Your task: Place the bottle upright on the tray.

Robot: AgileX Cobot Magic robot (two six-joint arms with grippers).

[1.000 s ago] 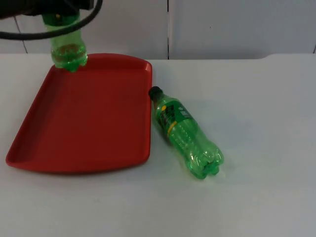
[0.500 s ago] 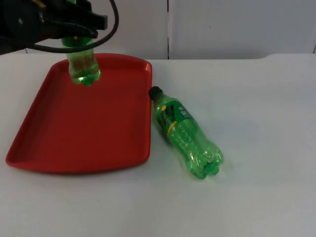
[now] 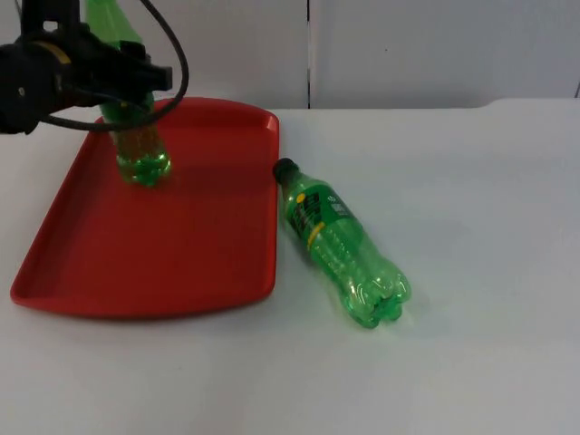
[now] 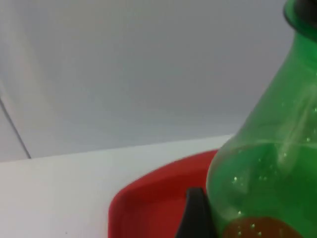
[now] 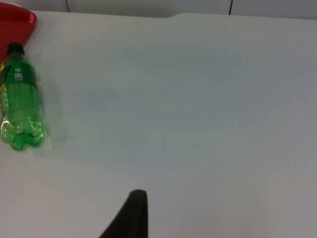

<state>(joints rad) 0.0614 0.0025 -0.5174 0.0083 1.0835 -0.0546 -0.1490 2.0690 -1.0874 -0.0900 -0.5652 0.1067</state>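
the tray (image 3: 181, 254) is plain red all over, with no pattern. the held bottle (image 3: 136, 149) is clear green plastic, and the left wrist view shows it with a dark cap and a reddish band low on its body (tiny bubbles speckle the green there). the lying bottle (image 3: 340, 245) is the same green, with a black cap and a darker green label (image 3: 317, 210) that carries white print and a yellow mark; its ribbed base looks paler and brighter. the left gripper (image 3: 118, 77) is black. the table (image 3: 471, 227) is white, and the partition wall (image 3: 435, 50) behind it is pale grey with dark vertical seams.
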